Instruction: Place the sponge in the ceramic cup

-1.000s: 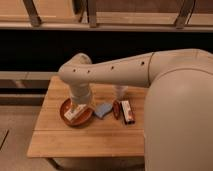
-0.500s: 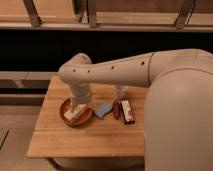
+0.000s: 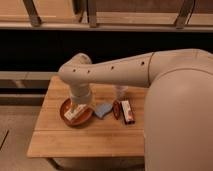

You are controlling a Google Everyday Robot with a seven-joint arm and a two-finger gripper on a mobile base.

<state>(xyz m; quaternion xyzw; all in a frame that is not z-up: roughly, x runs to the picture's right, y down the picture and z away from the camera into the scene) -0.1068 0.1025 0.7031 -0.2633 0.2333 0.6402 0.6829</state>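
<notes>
The light-blue sponge (image 3: pixel 102 110) lies flat on the wooden table (image 3: pixel 85 137), just right of a red-brown dish. The pale ceramic cup (image 3: pixel 120 92) stands upright behind it, partly covered by my arm. My arm bends down over the table's left half. The gripper (image 3: pixel 84 105) hangs at its end, high over the right edge of the dish and just left of the sponge. Most of the gripper is hidden by the wrist.
The round red-brown dish (image 3: pixel 67 114) holds a cream block (image 3: pixel 75 114). A dark red packet with a white label (image 3: pixel 126 111) lies right of the sponge. My large arm body (image 3: pixel 175 110) covers the table's right side. A dark shelf runs behind the table.
</notes>
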